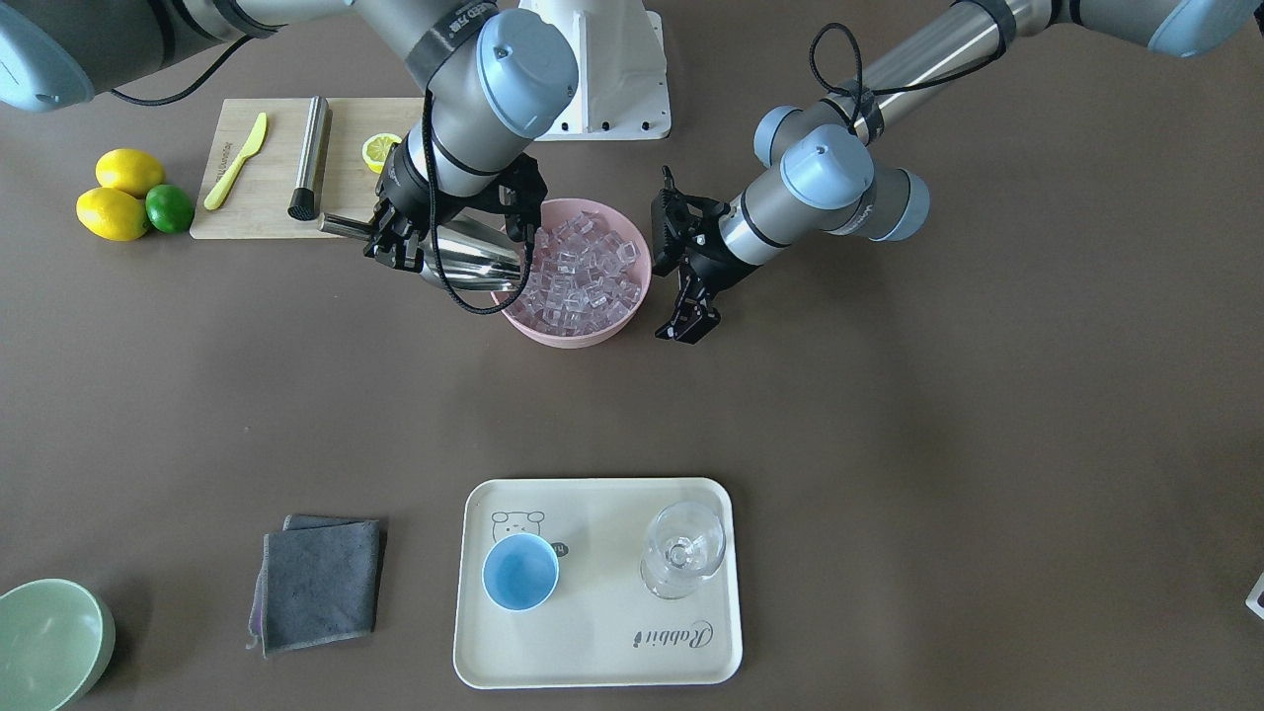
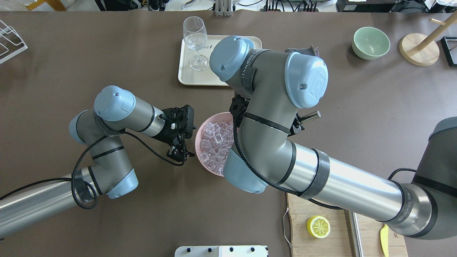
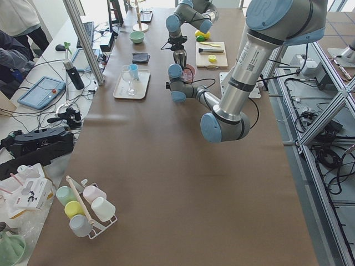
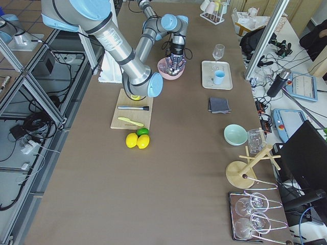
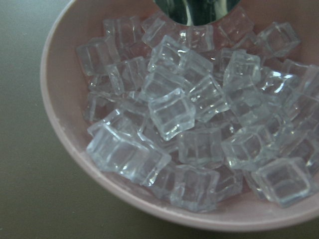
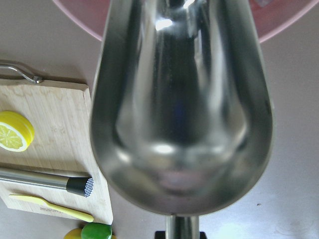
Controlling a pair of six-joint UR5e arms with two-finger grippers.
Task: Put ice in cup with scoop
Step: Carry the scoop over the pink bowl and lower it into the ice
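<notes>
R gripper [image 1: 395,242] clamps scoop [image 1: 474,262], empty, at ice [image 1: 583,272]. Cup [image 1: 520,573], well apart, empty: nothing delivered yet. L gripper [image 1: 688,321]: open, empty.

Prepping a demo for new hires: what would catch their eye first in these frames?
The pink bowl heaped with clear ice cubes stands out mid-table. The right hand holds a shiny steel scoop, empty, its mouth at the bowl's rim. On the side far from the robot, the light-blue cup sits empty on a cream tray beside a wine glass.
</notes>
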